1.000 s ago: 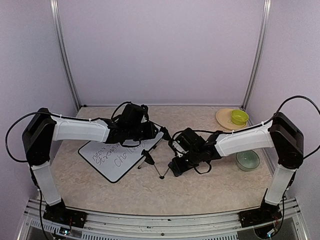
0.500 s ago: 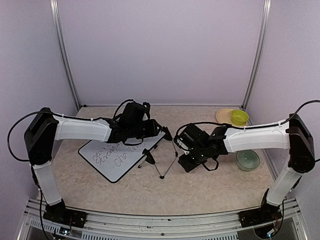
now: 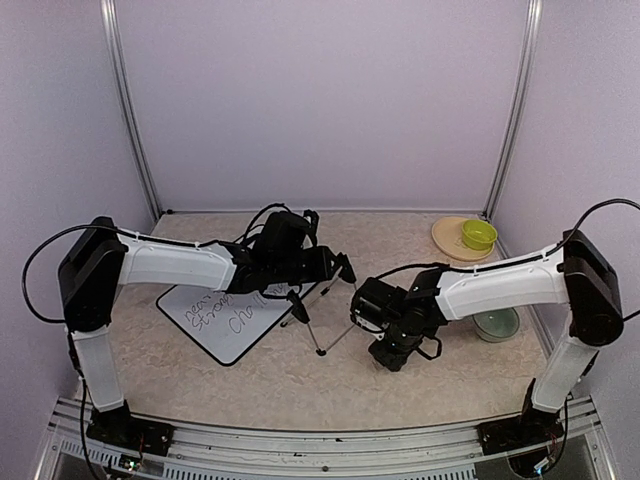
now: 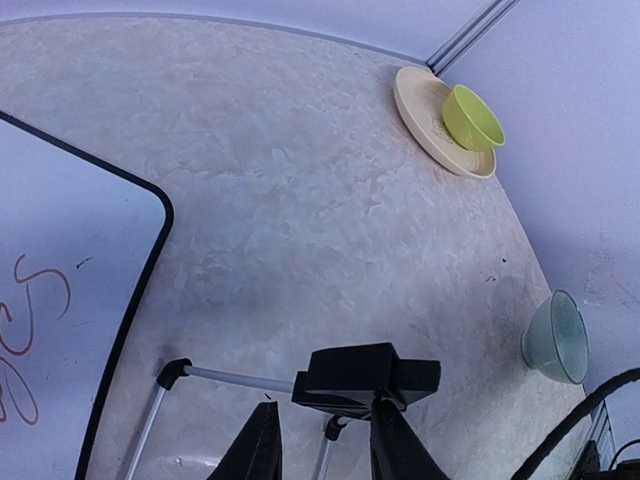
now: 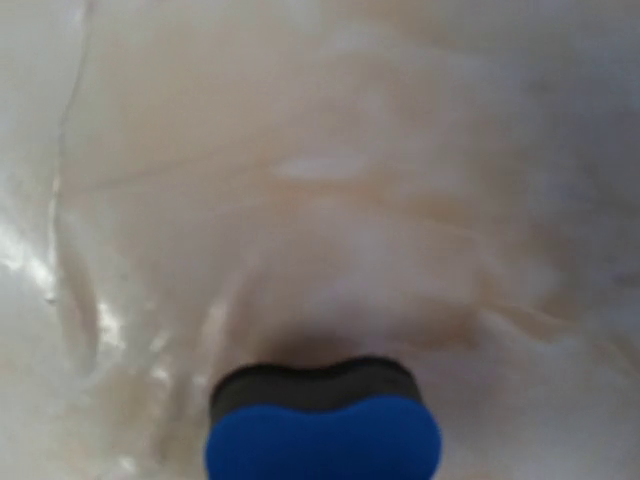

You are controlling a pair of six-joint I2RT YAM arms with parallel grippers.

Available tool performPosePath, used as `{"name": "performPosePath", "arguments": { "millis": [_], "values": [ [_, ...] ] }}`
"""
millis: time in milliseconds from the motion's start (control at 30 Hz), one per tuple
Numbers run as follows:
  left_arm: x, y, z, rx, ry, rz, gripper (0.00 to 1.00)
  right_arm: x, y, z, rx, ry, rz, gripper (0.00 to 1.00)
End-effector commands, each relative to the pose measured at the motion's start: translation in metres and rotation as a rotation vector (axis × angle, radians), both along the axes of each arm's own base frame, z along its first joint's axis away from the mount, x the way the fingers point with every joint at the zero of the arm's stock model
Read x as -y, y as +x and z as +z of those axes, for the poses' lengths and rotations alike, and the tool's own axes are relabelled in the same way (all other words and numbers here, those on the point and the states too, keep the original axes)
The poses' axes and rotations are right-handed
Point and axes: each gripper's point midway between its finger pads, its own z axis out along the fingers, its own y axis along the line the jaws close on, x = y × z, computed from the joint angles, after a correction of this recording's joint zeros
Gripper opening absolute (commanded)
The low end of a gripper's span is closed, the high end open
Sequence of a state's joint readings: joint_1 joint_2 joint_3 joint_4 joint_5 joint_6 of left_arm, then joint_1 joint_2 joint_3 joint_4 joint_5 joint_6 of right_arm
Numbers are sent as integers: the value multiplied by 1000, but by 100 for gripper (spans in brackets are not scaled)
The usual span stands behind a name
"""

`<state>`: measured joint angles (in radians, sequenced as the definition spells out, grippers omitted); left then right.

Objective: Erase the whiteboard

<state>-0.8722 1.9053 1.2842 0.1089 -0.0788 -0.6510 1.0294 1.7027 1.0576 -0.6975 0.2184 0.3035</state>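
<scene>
Fixed camera, high at the near edge, looked down over the whole table [image 3: 250,395]. Left wrist camera looked ahead past the left gripper [image 4: 325,408], sharing the whiteboard [image 4: 60,230] corner, wire stand [image 4: 240,378] and plate [image 4: 420,115]. Right wrist camera sat close over tabletop, blue eraser [image 5: 323,440] nearest.

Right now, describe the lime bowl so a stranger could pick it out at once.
Go to the far right corner of the table, by the metal post. A tan plate lies there with the lime bowl on it. It is bright yellow-green, unlike the pale bluish bowl nearer the front.
</scene>
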Motion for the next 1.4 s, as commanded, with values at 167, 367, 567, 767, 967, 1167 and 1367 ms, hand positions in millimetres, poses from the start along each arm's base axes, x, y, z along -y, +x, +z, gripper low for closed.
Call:
{"name": "performPosePath", "arguments": {
  "millis": [167,367,567,767,967,1167,1367],
  "values": [
    [9,4,-2,-5,-57,-1,31,-27,9,-13,-24,-129,123,34],
    [16,-3,4,5,-72,-17,31,-47,24,-15,-2,-134,136,34],
    [21,-11,14,8,-118,-20,31,-51,19,-23,-12,-74,107,34],
    [29,-19,30,18,-150,-15,31,-44,9,-25,-19,0,53,34],
    [-8,-7,70,86,-153,107,35,-35,6,0,20,94,7,34],
    [-58,-22,125,161,-137,198,41,-19,20,52,96,238,-59,34],
    [-100,-79,105,-16,-245,239,62,7,33,93,192,309,-121,34]
  ]
}}
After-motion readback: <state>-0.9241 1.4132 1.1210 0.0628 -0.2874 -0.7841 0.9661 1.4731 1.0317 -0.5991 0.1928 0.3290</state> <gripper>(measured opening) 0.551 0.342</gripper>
